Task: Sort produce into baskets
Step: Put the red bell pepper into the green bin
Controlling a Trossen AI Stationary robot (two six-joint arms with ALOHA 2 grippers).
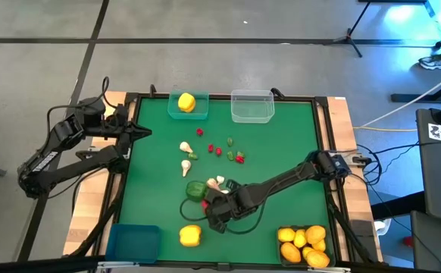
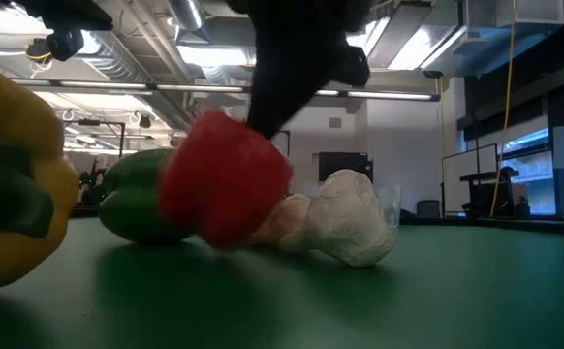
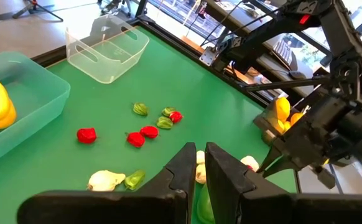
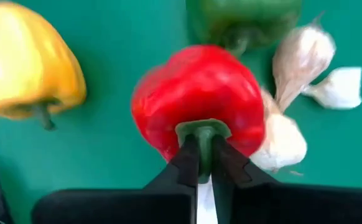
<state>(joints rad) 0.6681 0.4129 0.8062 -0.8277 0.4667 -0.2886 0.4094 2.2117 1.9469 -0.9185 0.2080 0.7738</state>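
So the red bell pepper sits lower centre of the overhead shot, and the right gripper has its two fingers pinched tight on the pepper's green stem. You can see that best in the right wrist view. From table height the pepper looks slightly tilted, though I can't tell if it's off the mat or just touching it.

Right behind it is a green bell pepper, and beside it a couple of white garlic bulbs, basically touching the red one. A yellow bell pepper lies a bit lower in the overhead frame, near the bottom edge.

Mid-mat there's a scatter of tiny red and green pieces plus two more garlic bulbs just left of them.

Baskets: teal basket at top centre with a yellow pepper in it, clear basket right next to it, blue basket at lower left, and a dark basket at lower right holding yellow-orange citrus.

The left gripper waits at the left edge of the table, fingers pressed together, holding nothing.
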